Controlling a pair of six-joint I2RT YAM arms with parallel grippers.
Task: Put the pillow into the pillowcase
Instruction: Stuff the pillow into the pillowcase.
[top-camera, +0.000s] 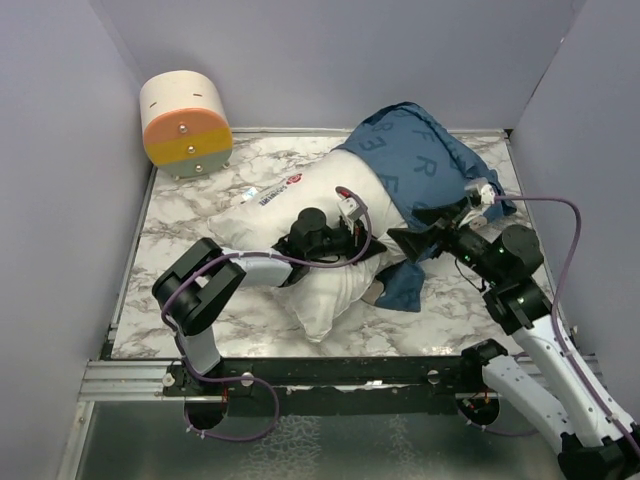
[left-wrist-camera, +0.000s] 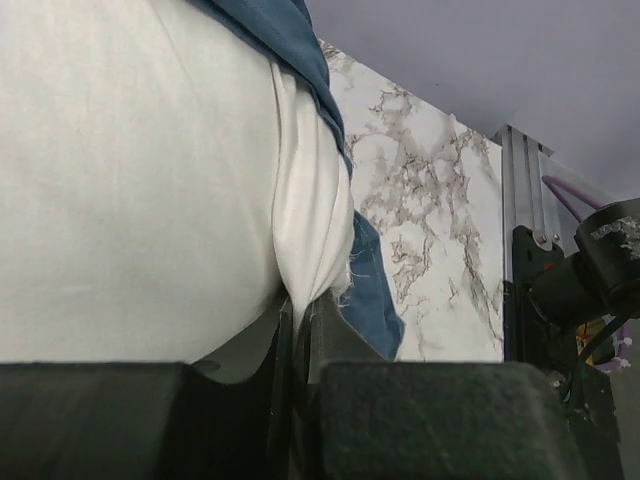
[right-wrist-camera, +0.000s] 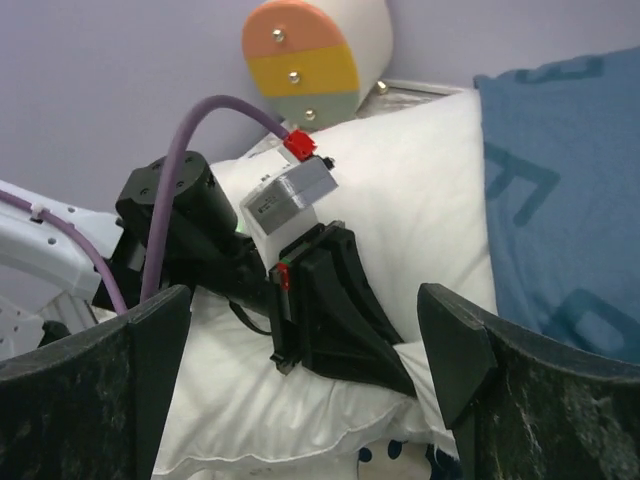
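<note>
The white pillow lies slantwise across the marble table. Its far right end is under the dark blue pillowcase, which bunches toward the back right. My left gripper is shut on a fold of the pillow's near-right edge; in the left wrist view the white pillow narrows into a fold between that gripper's jaws, with the pillowcase just beside it. My right gripper stands open right next to it, holding nothing. In the right wrist view its fingers frame the left gripper, the pillow and the pillowcase.
A cream foam roll with an orange and yellow face stands at the back left corner. Grey walls close the table on three sides. A metal rail runs along the near edge by the arm bases.
</note>
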